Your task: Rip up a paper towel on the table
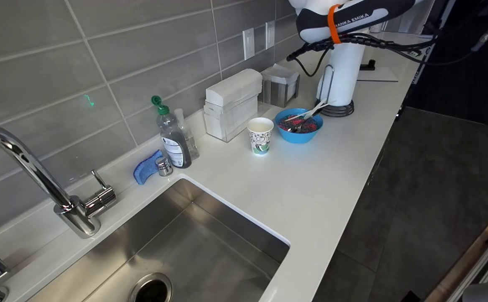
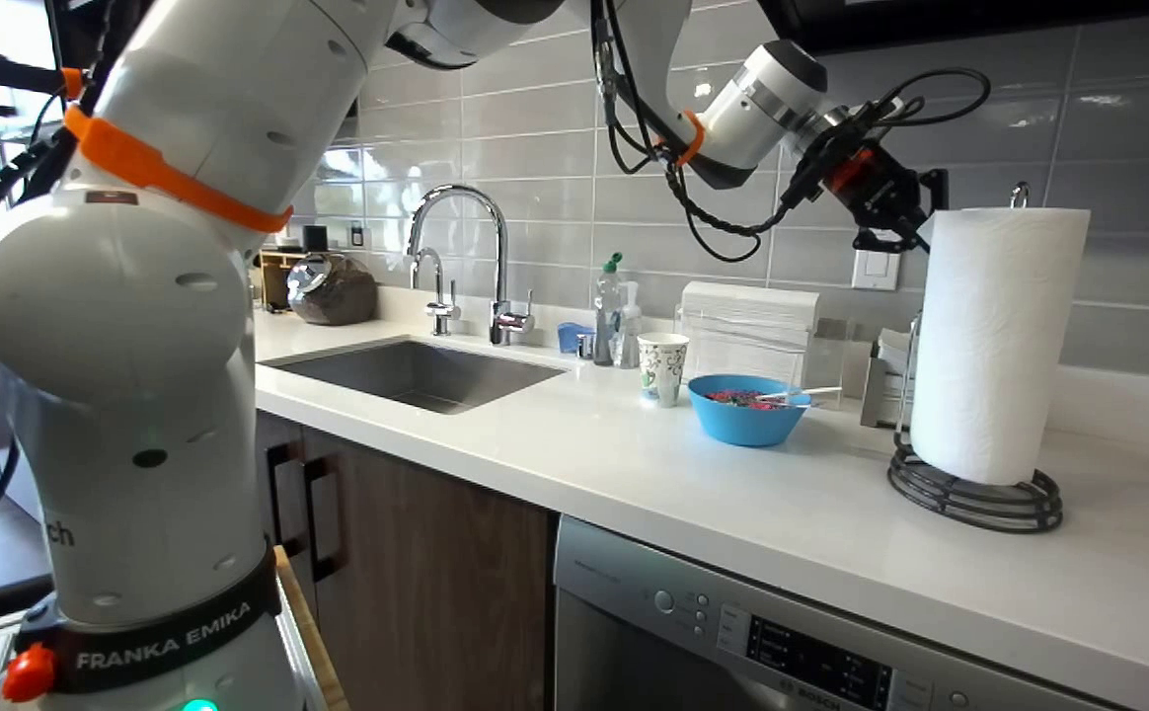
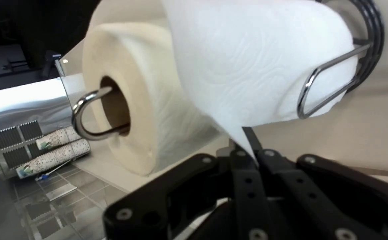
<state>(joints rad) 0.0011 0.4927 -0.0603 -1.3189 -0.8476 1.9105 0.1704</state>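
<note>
While its two fingers [image 3: 249, 200] stand pressed together, the pincer [image 3: 251, 146] grasps a pointed corner of the paper towel [image 3: 240, 66], a white sheet stretching from the tips across the side of the roll [image 3: 177, 123]; whether sheet and roll are joined I cannot tell. In an exterior view the pincer is near the roll's top at its left, the tips hidden behind the roll. In both exterior views the roll stands on a dark wire stand [image 2: 989, 513] on the table [image 2: 634, 474]. To its left, close to the tiled wall [image 1: 156, 29], are a small holder [image 1: 277, 94] with white papers [image 1: 281, 73] and a clear container [image 1: 242, 121] with a stack of white paper [image 1: 233, 90]. Nearer sits a blue bowl [image 2: 744, 425] with utensils [image 1: 313, 111] in it, and just left of that a patterned cup [image 2: 661, 370]. Farther left, a green-capped bottle [image 1: 172, 140] stands by the sink [image 1: 235, 230]; a blue sponge [image 1: 146, 167] lies between bottle and tap [image 1: 76, 218].
</note>
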